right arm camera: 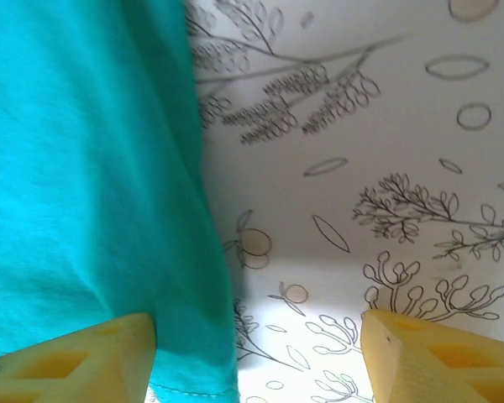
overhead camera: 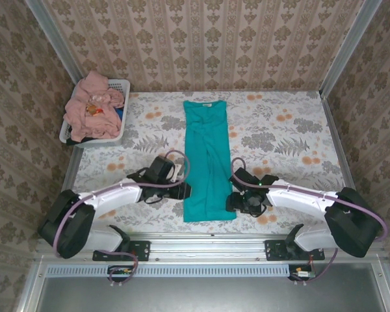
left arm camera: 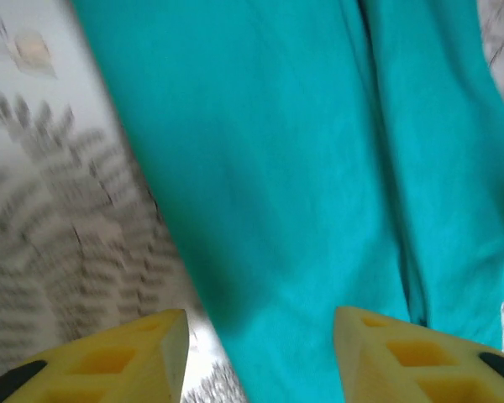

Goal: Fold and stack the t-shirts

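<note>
A table under a pale floral-printed cloth point(overhead camera: 283, 133) sits boxed in by walls of patterned beige wallpaper point(overhead camera: 208, 39). Nearest the arm bases, the left gripper point(overhead camera: 182, 190) sits at the left edge of the near end of the teal-green t-shirt point(overhead camera: 207, 156). In its wrist view its yellow fingers point(left arm camera: 143, 353) stand apart with nothing pinched, the shirt's edge running down between them. The right gripper point(overhead camera: 237, 201) mirrors it at the right edge, its fingers point(right arm camera: 420, 353) spread wide. The cloth's hemmed border lies just inside the left one, and bare tablecloth fills the rest of the gap. The shirt itself lies flat as a long narrow strip down the middle of the table, sides apparently already folded in, collar at the far end. At the far left corner stands a white slotted plastic laundry basket point(overhead camera: 120, 84), heaped with salmon-pink t-shirts point(overhead camera: 94, 107). The likely risk is an uneven pinch. If either gripper catches only the top layer, or one closes beside the edge, lifting the near end would skew the strip or spill the folded sides open.
</note>
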Motion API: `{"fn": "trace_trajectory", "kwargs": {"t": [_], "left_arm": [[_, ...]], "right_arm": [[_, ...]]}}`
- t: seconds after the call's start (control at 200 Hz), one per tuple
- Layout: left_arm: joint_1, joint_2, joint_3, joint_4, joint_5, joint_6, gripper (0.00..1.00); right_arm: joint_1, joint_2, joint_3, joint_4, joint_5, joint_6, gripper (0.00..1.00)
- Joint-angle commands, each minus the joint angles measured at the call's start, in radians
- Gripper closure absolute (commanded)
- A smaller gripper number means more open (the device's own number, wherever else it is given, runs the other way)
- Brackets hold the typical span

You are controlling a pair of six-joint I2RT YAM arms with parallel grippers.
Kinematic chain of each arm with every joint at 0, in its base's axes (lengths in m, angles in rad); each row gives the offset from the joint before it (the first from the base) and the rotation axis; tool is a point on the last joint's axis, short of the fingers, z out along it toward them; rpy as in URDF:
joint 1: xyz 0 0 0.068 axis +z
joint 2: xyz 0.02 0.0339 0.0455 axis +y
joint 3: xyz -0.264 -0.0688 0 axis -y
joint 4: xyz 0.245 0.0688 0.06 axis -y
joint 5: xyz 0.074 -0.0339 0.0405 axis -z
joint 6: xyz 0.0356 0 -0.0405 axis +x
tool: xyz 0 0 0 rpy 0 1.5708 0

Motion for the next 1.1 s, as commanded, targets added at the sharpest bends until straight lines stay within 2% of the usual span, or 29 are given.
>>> {"fn": "trace_trajectory", "kwargs": {"t": [0.0,0.145,0.31,0.435,0.56,0.785,0.89,0.955,1.09], "left_arm": [[-0.036,-0.046,-0.075,0.018,-0.049,-0.095,0.46],[-0.122,-0.052,-0.15,0.091,-0.053,-0.184,0.42],[-0.206,-0.062,-0.143,0.026,-0.074,-0.226,0.5],[-0.225,-0.104,-0.125,-0.099,-0.08,-0.231,0.56],[-0.261,-0.14,-0.106,-0.199,-0.124,-0.235,0.5],[-0.268,-0.07,-0.12,-0.107,-0.115,-0.249,0.49],[-0.272,-0.011,-0.099,-0.041,-0.095,-0.248,0.56],[-0.274,0.021,-0.077,-0.014,-0.07,-0.238,0.64],[-0.274,0.03,-0.049,-0.032,-0.062,-0.216,0.75]], "right_arm": [[0.009,0.001,-0.019,0.049,-0.046,0.02,0.34],[0.031,0.051,0.024,0.049,-0.07,0.012,0.38],[0.067,0.053,0.06,0.015,-0.048,0.027,0.44],[0.092,0.029,0.069,-0.053,-0.006,0.041,0.46],[0.11,0.027,0.061,-0.069,0.009,0.058,0.46],[0.119,0.033,0.03,-0.017,0.016,0.064,0.51],[0.119,0.034,0.042,-0.016,0.03,0.055,0.58],[0.119,0.033,0.051,-0.007,0.029,0.053,0.6],[0.117,0.041,0.082,-0.03,0.041,0.031,0.69]]}}
